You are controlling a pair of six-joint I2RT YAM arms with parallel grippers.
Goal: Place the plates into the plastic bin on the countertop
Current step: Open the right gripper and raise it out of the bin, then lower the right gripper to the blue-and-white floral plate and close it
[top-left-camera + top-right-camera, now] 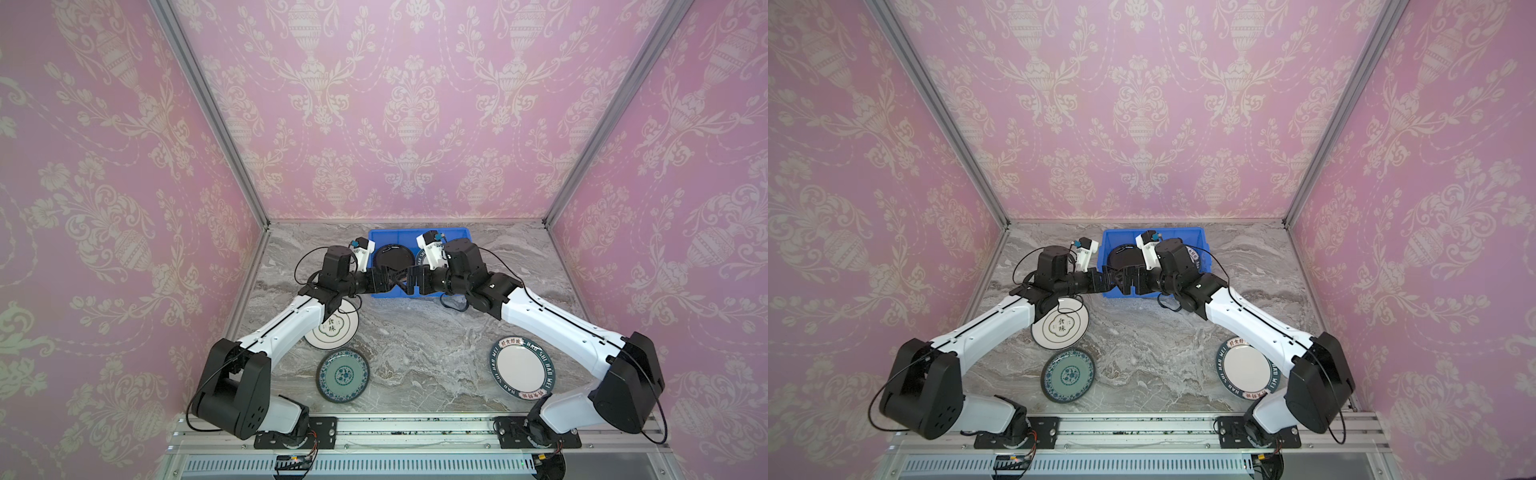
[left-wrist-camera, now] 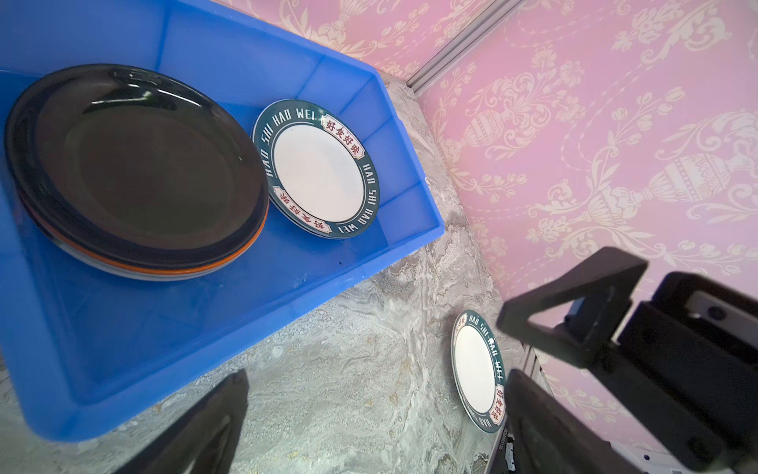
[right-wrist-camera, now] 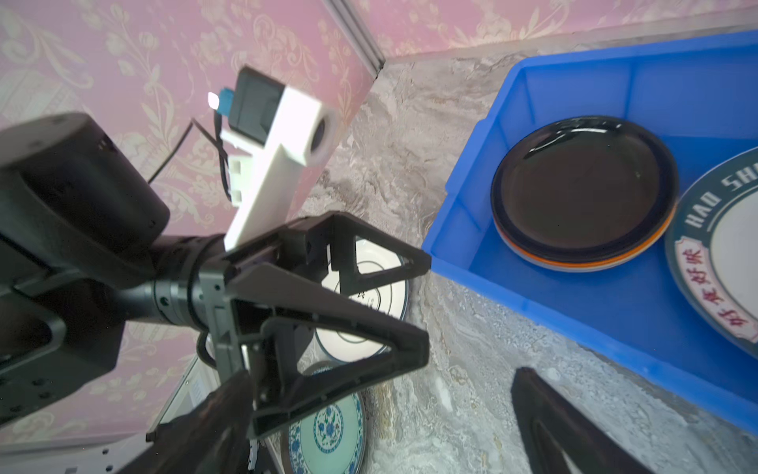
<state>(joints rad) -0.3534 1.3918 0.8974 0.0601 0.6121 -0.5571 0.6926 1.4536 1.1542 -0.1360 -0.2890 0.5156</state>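
Counting plates: three sit out on the marble countertop (image 1: 424, 345): one white plate with Chinese characters (image 1: 334, 328), one teal-patterned plate (image 1: 343, 375) and one lettered-rim plate (image 1: 521, 369). Inside the blue plastic bin (image 1: 453, 233), a black plate (image 1: 392, 255) tops a stack. An orange plate (image 3: 582, 264) peeks out underneath, and honestly I can't count the rest. A second lettered-rim plate (image 2: 318, 172) sits beside it. The left gripper (image 3: 424, 305) and right gripper (image 1: 413, 279) both gape wide, empty, at the bin's near wall.
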